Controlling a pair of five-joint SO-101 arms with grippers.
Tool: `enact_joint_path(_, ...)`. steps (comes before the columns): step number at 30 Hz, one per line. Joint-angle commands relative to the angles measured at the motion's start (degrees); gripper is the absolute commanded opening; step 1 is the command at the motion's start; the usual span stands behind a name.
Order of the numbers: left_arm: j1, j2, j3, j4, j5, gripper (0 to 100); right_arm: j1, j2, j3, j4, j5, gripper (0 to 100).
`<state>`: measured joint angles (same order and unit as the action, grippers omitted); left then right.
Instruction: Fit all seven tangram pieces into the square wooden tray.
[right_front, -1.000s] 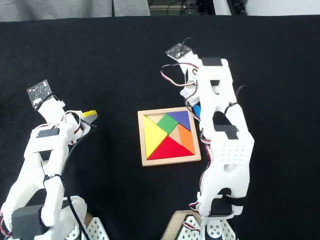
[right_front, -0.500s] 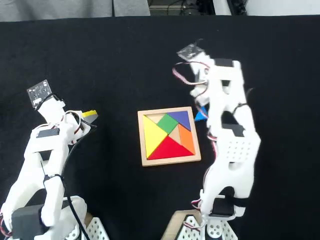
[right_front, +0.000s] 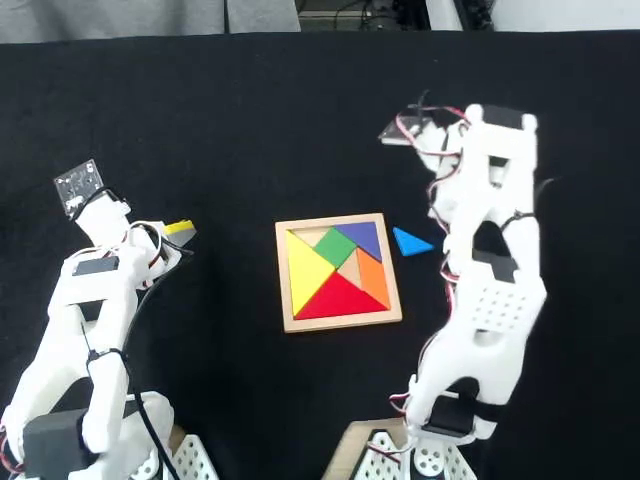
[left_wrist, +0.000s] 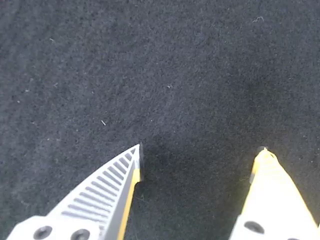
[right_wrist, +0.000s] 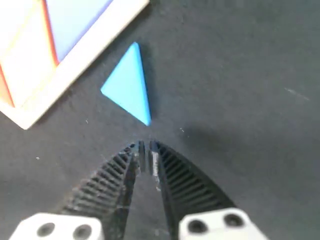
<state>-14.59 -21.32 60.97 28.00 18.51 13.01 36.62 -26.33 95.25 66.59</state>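
The right pincer, tips closed on nothing, sits just beside the blue triangle lying right of the tray; it should open, straddle the piece squarely, and target the seemingly bare slot.

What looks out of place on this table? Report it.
The blue triangle lies on the black cloth just outside the wooden tray, on the right arm's side. A tan triangular patch among the pieces may be its empty slot. The right tool is shut and empty.
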Motion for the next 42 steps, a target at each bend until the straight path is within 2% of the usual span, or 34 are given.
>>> enact_joint_path(1, 0.84, -0.18, -0.31, -1.05, 0.53, 34, -0.62, -6.37, -1.71, 1.41, 0.97, 3.9)
enact_joint_path(4, 0.84, -0.18, -0.31, -1.05, 0.53, 34, -3.25, -6.73, 3.65, 1.23, 0.88, 5.4)
enact_joint_path(11, 0.84, -0.18, -0.31, -1.05, 0.53, 34, -6.07, -6.81, 7.78, 1.58, -1.93, 28.0)
enact_joint_path(15, 0.84, -0.18, -0.31, -1.05, 0.53, 34, -5.71, -10.15, 9.1, 4.4, 0.97, 25.1)
enact_joint_path(19, 0.84, -0.18, -0.4, -1.05, 0.53, 34, -5.8, -19.3, 18.51, 1.05, 1.58, 24.2)
enact_joint_path(25, 0.84, -0.18, -0.31, -1.05, 0.53, 34, -6.15, -33.98, 43.21, -19.25, 1.14, 24.0)
enact_joint_path(29, 0.84, -0.18, -0.31, -1.05, 0.53, 34, -7.38, -40.13, 57.71, -38.51, -6.24, 23.7)
enact_joint_path(31, 0.84, -0.18, -0.31, -1.05, 0.53, 34, -9.32, -42.07, 61.67, -42.99, -9.05, 23.7)
enact_joint_path(36, 0.84, -0.18, -0.31, -1.05, 0.53, 34, -11.87, -41.54, 57.54, -37.8, -10.11, 23.7)
enact_joint_path(42, 0.84, -0.18, -0.31, -1.05, 0.53, 34, -10.29, -33.27, 47.87, -33.67, -12.84, 24.2)
